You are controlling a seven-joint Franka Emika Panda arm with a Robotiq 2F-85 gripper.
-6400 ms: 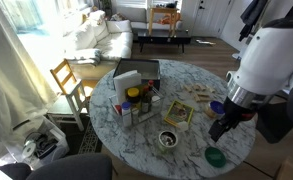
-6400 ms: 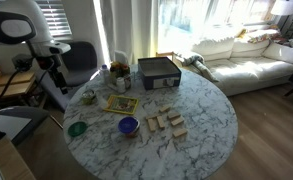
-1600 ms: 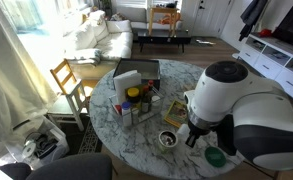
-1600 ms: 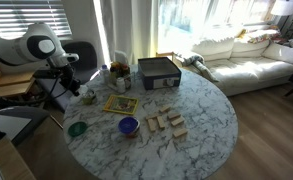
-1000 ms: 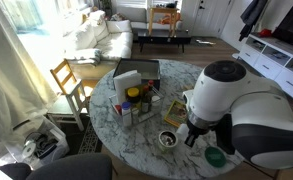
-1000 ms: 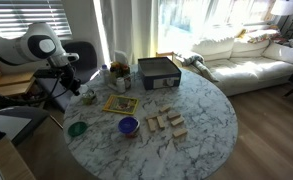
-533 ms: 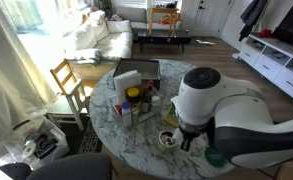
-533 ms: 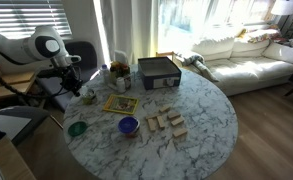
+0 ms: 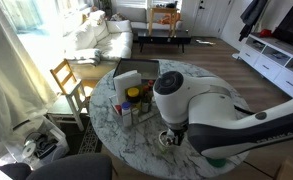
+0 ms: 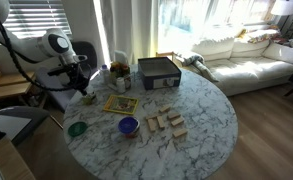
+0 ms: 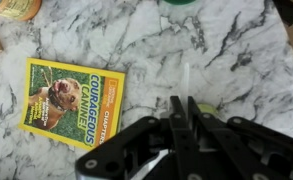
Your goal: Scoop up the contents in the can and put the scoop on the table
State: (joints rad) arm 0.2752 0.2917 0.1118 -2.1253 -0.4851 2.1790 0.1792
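Note:
In the wrist view my gripper is shut on the thin white handle of the scoop, which sticks out past the fingertips over the marble table. A yellowish-green patch shows just behind the right finger. In an exterior view the gripper hangs right over the small silver can near the table's edge. In an exterior view the arm's bulk leaves most of the can in view. What the scoop's bowl holds is hidden.
A yellow dog magazine lies beside the gripper. A purple-lidded tub, a green lid, wooden blocks and a dark box lie on the table. Jars stand mid-table. A wooden chair stands beside it.
The arm has swung across the table towards the can, and the gripper has come down close over it. The jaws have closed.

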